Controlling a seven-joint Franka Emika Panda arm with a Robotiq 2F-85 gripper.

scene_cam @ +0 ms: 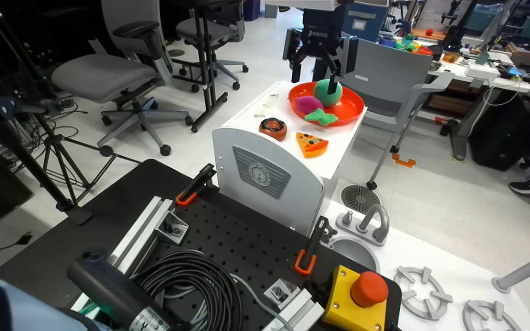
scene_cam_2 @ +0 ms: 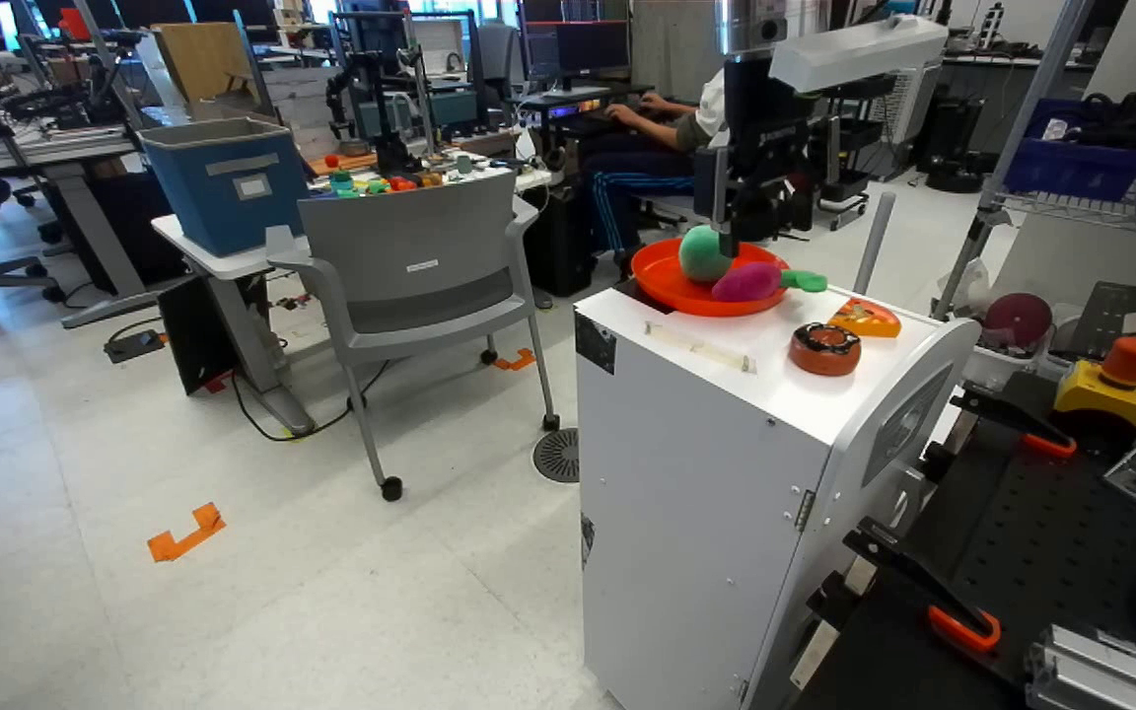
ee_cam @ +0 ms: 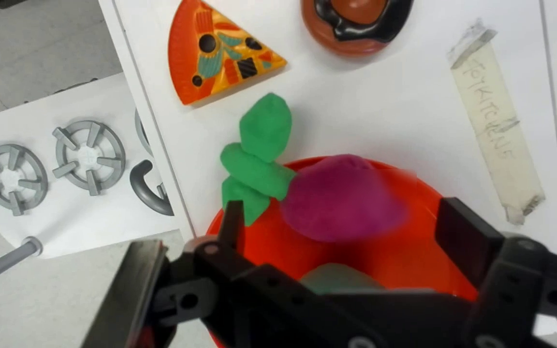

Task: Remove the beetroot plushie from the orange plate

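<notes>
The beetroot plushie is a magenta toy with green leaves, seen in both exterior views (scene_cam: 309, 105) (scene_cam_2: 747, 282) and the wrist view (ee_cam: 341, 203). It lies on the near side of the orange plate (scene_cam: 354, 117) (scene_cam_2: 662, 286), its leaves over the rim. A green plush ball (scene_cam: 325, 94) (scene_cam_2: 702, 254) sits beside it on the plate. My gripper (scene_cam: 314, 80) is open above the plate, holding nothing. In the wrist view, its fingers (ee_cam: 342, 210) stand wide apart, with the plushie showing between and beyond them. The gripper body hides most of the ball there.
The plate stands on a white cabinet top (scene_cam_2: 716, 390). A toy pizza slice (scene_cam: 312, 145) and a brown donut toy (scene_cam: 273, 129) lie by the plate. A tape label (ee_cam: 498, 130) is stuck on the top. A grey chair (scene_cam_2: 420, 266) stands near the cabinet.
</notes>
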